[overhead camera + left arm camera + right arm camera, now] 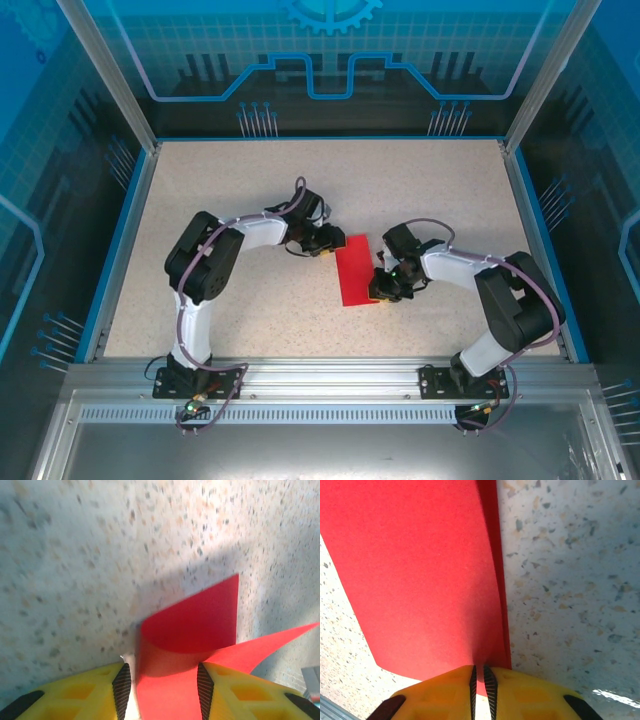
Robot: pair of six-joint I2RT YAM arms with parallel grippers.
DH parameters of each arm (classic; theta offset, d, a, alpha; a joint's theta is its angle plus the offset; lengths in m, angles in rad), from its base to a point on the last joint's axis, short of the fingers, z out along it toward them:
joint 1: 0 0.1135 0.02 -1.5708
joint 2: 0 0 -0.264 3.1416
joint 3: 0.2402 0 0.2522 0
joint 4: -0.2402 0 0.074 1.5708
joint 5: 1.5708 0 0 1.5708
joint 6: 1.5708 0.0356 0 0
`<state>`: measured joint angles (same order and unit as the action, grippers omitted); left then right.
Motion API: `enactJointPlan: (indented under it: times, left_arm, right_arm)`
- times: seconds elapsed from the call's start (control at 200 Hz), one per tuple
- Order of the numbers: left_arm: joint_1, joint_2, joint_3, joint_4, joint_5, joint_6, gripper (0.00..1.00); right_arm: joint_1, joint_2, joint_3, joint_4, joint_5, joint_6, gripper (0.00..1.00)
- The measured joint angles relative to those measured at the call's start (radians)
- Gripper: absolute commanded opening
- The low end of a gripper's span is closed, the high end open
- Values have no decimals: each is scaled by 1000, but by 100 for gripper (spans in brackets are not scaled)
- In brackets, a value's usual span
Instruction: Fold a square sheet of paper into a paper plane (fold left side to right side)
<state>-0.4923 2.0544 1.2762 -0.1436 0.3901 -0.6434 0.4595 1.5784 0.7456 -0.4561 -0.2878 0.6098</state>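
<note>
- Overhead, the square sheet of paper, bright red, lay doubled over into a tall, narrow, slightly tilted strip on the speckled table.
- The left gripper sat at the paper's upper left corner as seen from above, its arm reaching in from the paper's left.
- In the left wrist view, that claw's yellow fingers stood well apart, with a curled, lifted flap of the paper rising between the black ribbed pads.
- A thin pale gap showed between the paper and one pad, while the paper ran against the other finger, so the flap was not clamped.
- The right gripper met the paper's right edge, toward the strip's lower end in the overhead view.
- In the right wrist view, its jaws were almost closed, pressing on the paper near that edge from above.
- Along that edge two layers showed, the upper one stopping slightly short of the lower.
</note>
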Motion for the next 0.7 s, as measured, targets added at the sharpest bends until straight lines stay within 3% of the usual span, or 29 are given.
enactJointPlan:
  times: [0.205, 0.435, 0.7]
  left_arm:
    - [19, -10, -7, 10, -35, 21, 40]
    - [20, -171, -177, 79, -3, 14, 30]
    - [-45, -85, -108, 150, 71, -2, 29]
  right_arm:
    - [0, -10, -16, 23, -1, 38, 19]
    - [0, -9, -16, 24, -1, 53, 19]
    - [0, -8, -14, 23, -2, 60, 19]
